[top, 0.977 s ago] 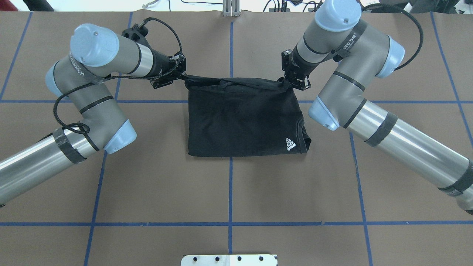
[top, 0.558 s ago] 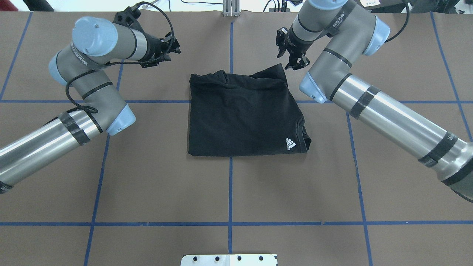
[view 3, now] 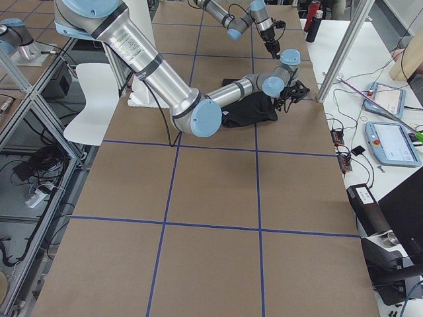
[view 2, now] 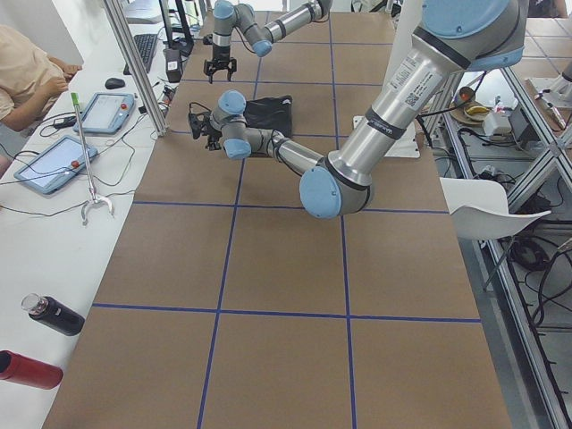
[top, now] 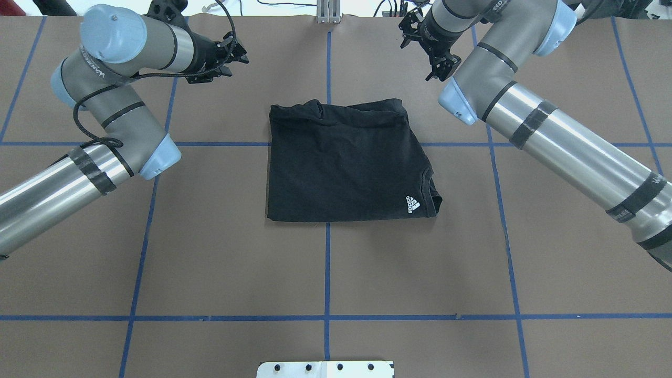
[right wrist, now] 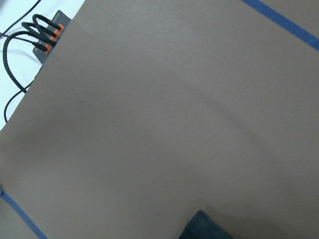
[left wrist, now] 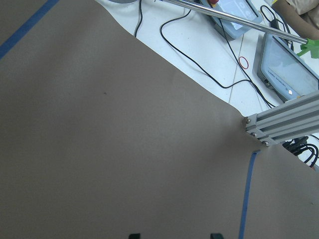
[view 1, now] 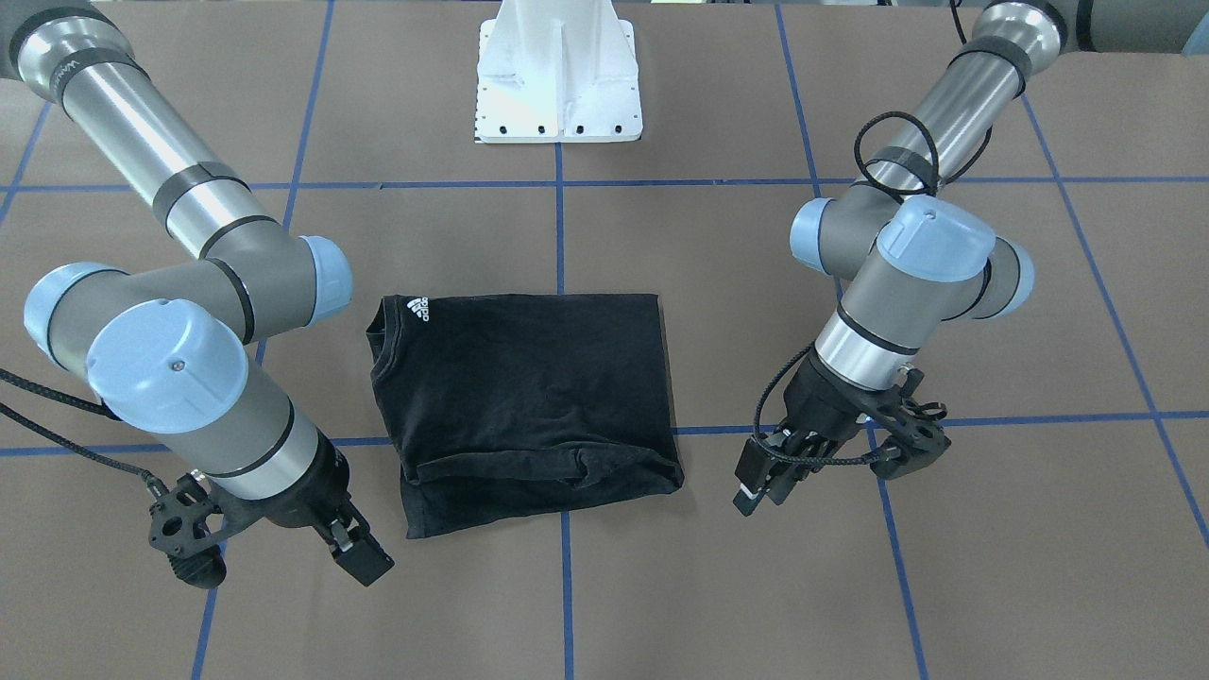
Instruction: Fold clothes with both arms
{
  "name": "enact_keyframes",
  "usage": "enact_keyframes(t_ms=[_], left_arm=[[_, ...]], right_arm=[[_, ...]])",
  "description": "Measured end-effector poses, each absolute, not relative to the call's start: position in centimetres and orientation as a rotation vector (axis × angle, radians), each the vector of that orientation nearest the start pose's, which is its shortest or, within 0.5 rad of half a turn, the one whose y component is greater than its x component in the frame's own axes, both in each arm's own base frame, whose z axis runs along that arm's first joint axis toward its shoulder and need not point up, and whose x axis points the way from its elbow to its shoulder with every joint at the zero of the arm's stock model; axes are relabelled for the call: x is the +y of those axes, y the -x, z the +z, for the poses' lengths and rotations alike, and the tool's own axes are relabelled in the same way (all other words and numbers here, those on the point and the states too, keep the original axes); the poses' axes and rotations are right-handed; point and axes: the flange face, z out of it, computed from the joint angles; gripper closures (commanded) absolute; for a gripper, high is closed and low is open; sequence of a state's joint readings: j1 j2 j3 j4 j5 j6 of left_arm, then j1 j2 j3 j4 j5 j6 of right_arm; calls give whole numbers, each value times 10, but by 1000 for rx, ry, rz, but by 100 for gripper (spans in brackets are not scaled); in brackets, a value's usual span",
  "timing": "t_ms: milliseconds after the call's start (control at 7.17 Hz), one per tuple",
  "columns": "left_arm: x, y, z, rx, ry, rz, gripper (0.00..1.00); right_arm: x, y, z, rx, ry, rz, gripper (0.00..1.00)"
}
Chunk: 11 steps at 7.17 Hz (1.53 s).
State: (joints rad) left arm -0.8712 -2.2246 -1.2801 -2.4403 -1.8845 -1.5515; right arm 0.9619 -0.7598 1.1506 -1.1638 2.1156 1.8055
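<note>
Shirt [top: 346, 168] folded mid-table, far edge rumpled. I read left claw [top: 236, 60], right claw [top: 422, 50] both spread, empty, beyond it. Fold looks laid; next the arms draw back, leaving the shirt as it lies.

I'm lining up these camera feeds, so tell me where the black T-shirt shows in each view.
Front-facing: T-shirt just left of centre.
Overhead: T-shirt centre, slightly above the middle.
Exterior left: T-shirt small, upper middle.
Exterior right: T-shirt small, upper middle.
Left wrist: not in it.
Right wrist: only a dark scrap at the bottom edge; cannot tell if it is the shirt.
Shared landmark: white pedestal base, on the shirt's robot side.
</note>
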Motion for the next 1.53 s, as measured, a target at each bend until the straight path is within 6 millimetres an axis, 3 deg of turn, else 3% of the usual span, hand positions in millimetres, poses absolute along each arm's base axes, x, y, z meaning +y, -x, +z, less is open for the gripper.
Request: enact_keyframes(t_ms=[279, 419, 698, 837, 977, 1256, 1395, 1535], left_arm=[[-601, -364, 316, 1174, -375, -362, 45], [-582, -334, 324, 1101, -426, -242, 45], [-554, -249, 361, 979, -477, -3, 43], [-544, -200, 397, 942, -477, 107, 35], [-529, -155, 441, 901, -476, 200, 0], [-498, -73, 529, 798, -481, 322, 0], [-482, -41, 565, 761, -471, 344, 0], [-469, -21, 586, 741, -457, 343, 0]], right_arm=[[-686, 313, 356, -934, 121, 716, 0], [-674, 263, 390, -915, 71, 620, 0], [-641, 162, 446, -880, 14, 445, 0], [-614, 111, 476, -869, -8, 352, 0], [-579, 68, 505, -860, -20, 254, 0], [-514, 14, 562, -822, -26, 63, 0], [-494, -4, 583, -810, -24, 3, 0], [-483, -16, 594, -805, -22, -25, 0]])
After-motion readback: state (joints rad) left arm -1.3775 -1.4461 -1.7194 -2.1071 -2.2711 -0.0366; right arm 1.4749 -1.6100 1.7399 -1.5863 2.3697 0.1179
